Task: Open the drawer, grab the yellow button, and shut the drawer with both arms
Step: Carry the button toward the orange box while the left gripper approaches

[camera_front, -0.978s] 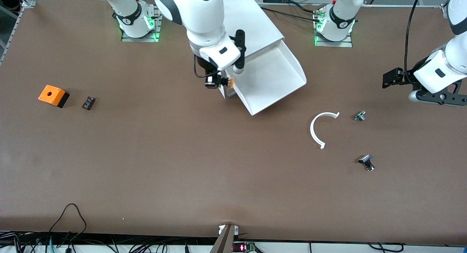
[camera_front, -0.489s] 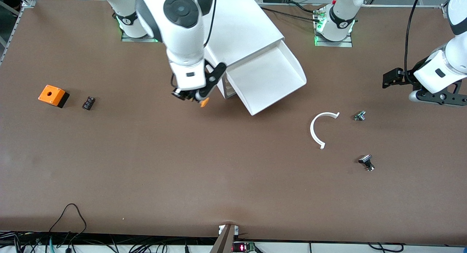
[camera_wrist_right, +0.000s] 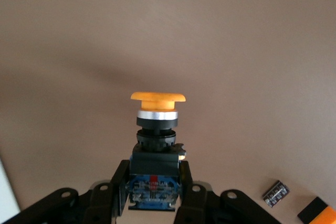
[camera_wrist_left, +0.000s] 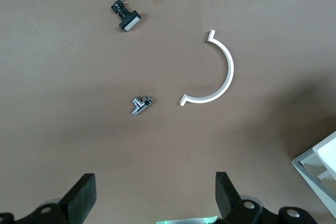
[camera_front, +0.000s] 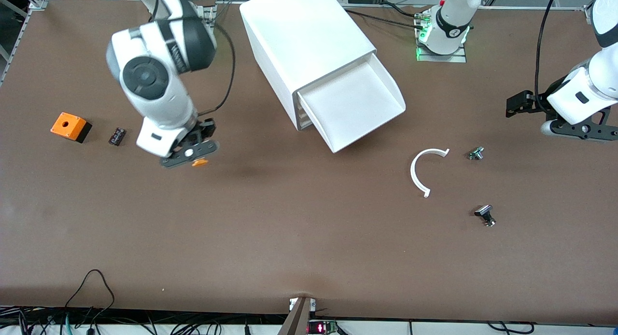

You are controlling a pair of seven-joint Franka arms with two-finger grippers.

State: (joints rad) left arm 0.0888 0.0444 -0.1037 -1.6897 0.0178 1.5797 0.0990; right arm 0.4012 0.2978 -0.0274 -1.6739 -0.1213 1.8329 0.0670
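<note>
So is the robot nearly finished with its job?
About two thirds. Done: the white plastic top drawer is pulled open. In hand: the right tool grips the small orange-capped push button above the brown table. Left: closing the drawer; the left tool waits, open, near the table's end.

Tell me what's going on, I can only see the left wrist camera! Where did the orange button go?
Observer: The right gripper holds the button by its black body, up over bare table.
Operator: Is the drawer shut?
Observer: No, the top drawer sticks out of the white cabinet, and it looks empty.
Operator: What's my arm doing?
Observer: It waits; the left gripper hangs open at its own end of the table.
</note>
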